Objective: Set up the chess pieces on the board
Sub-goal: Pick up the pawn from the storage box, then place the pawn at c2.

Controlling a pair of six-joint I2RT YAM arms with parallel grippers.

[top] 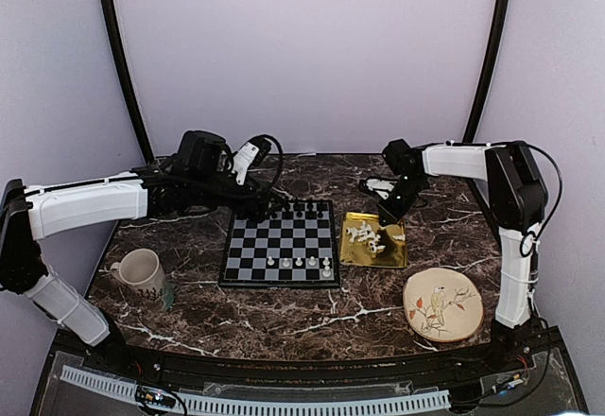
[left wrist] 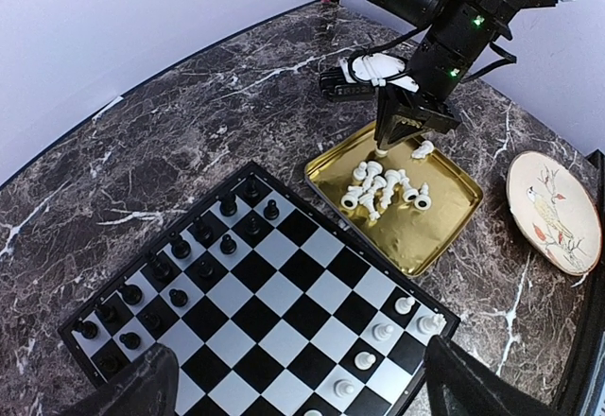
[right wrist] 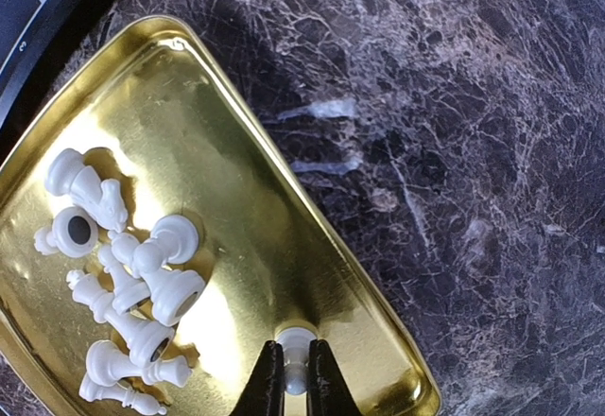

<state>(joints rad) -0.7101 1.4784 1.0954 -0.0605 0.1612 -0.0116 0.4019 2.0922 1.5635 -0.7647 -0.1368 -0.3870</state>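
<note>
counter (top: 284,317) | bird plate (top: 442,304) at board's 4 o'clock | mug (top: 142,269) at 9 | board (top: 281,236): a few white chess pieces (top: 299,263) on near rows, black chessmen (top: 293,210) far | gold tray (top: 389,257) at 3, white heap inside | right tool (right wrist: 296,355) clamped on white chessman (right wrist: 295,338) at tray's 12 o'clock rim | left tool (left wrist: 301,350) spread wide above board's 11 o'clock corner

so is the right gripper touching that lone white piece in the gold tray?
Touching. The right wrist view shows the right gripper with its jaws pressed against both sides of the white piece, which lies in the gold tray.
</note>
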